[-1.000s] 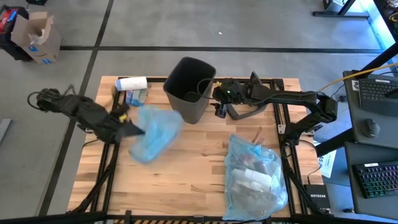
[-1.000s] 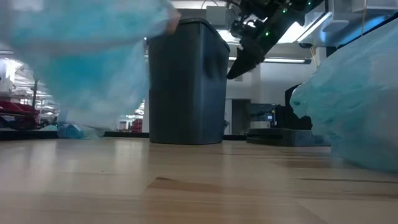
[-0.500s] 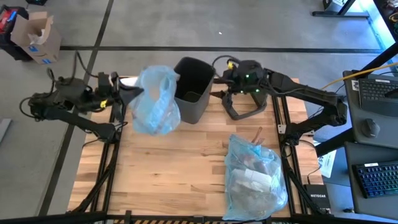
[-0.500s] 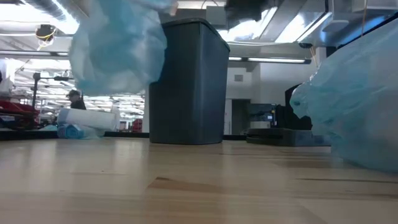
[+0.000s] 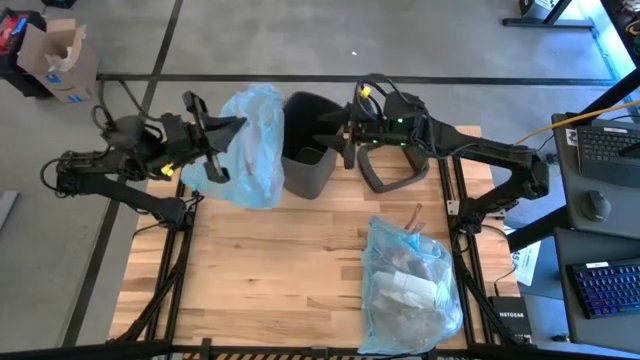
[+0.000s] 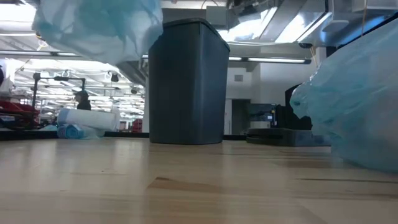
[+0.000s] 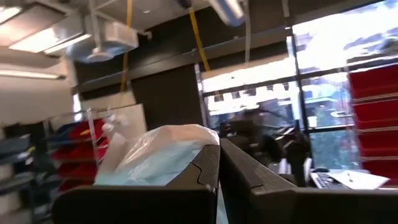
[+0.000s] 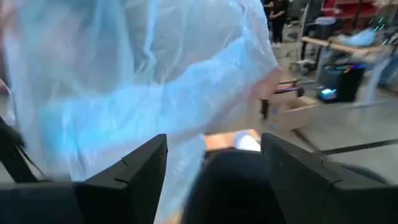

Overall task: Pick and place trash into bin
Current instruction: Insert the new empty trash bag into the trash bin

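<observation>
My left gripper is raised beside the bin's left side, shut on an empty light blue liner bag. In the low view the bag hangs high above the table. The dark grey bin stands upright near the far edge, and its inside shows dark. My right gripper hovers open over the bin's rim, pointing at the bag. A filled light blue bag of mixed trash lies on the table's right near part. The grey lid lies right of the bin. My left gripper pinches the liner bag between its two shut fingers, coming level from the table's left. Crumpled film bunches right beside the fingers; edge or fold, I cannot tell. The bag hangs below and around the fingers, slack and lifted clear of the table.
A white roll and blue packs lie at the far left corner, partly behind the bag, and show in the low view. The wooden table top is bare in its middle and near left. A cardboard box stands on the floor beyond.
My left gripper has risen and swung toward the far edge and the bin, carrying the liner bag from low over the table's middle left up beside the bin. My right gripper has lifted from the bin's right side and turned toward the left, over the rim.
</observation>
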Available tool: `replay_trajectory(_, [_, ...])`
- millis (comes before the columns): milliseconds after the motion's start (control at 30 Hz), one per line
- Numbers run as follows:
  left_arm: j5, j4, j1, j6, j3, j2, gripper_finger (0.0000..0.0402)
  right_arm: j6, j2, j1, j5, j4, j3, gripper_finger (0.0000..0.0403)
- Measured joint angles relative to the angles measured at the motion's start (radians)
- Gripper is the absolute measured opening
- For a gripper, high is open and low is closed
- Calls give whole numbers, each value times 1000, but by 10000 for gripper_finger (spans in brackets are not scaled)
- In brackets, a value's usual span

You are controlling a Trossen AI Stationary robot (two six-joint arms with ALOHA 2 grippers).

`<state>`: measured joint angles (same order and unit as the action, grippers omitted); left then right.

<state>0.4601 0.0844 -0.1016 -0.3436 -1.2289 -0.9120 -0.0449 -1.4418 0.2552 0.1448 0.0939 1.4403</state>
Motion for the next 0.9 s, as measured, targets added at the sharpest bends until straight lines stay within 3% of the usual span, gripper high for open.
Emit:
replay_trajectory(333, [-115,96,0,-11,-1,-30,0,-215,-158,26,145,-130,0,252])
replay_trajectory(633, [-121,87,0,-5,-1,-31,0,-331,-257,26,469,-492,0,252])
replay_trajectory(900, [-121,83,0,-8,-1,-32,0,-349,-263,33,660,-567,0,252])
